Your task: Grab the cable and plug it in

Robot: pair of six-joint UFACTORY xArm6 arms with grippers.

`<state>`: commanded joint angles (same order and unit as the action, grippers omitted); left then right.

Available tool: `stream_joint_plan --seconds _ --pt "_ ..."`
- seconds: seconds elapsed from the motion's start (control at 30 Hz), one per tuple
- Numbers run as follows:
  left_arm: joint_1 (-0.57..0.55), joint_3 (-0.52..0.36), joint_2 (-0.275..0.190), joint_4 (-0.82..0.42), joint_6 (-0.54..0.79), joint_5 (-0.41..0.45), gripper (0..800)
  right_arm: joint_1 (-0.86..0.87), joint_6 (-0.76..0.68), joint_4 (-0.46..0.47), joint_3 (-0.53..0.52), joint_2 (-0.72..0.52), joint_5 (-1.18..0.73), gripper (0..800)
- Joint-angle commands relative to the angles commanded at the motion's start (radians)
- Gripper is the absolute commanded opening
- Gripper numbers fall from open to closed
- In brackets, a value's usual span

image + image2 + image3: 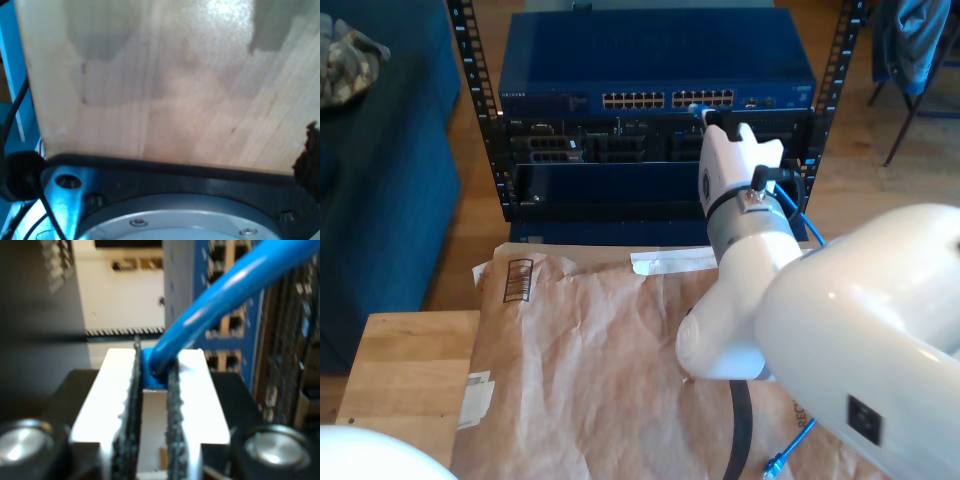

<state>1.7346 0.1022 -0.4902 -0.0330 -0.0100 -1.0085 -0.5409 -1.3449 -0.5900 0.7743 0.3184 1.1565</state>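
Cable plug hidden between second pincer pads.

A light wooden table carries the things. A big sheet of crumpled brown paper lies directly on it and covers most of the top. The blue cable's far end lies on this paper.

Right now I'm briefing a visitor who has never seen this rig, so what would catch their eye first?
Probably the big white arm at the exterior view's right, reaching toward the blue network switch in the rack. Next, the cable, bright blue, clamped between the pads of my second gripper, with its far plug lying on the brown paper near that view's lower edge.
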Motion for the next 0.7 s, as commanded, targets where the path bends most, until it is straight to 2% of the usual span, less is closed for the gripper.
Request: stream_joint_plan --seconds 0.17,0.33,0.6,0.7 --pt "0.0 0.0 0.0 0.0 0.0 0.0 800 -0.003 -0.032 -0.074 0.041 0.078 0.101 0" --pt "0.0 0.0 0.0 0.0 0.0 0.0 800 -0.005 -0.031 -0.101 0.068 0.104 0.112 0" --pt "0.0 0.0 0.0 0.0 0.0 0.0 800 -0.006 -0.025 -0.164 0.193 0.196 0.115 0" --pt "0.0 0.0 0.0 0.0 0.0 0.0 800 -0.011 -0.021 -0.221 0.273 0.255 0.127 0"
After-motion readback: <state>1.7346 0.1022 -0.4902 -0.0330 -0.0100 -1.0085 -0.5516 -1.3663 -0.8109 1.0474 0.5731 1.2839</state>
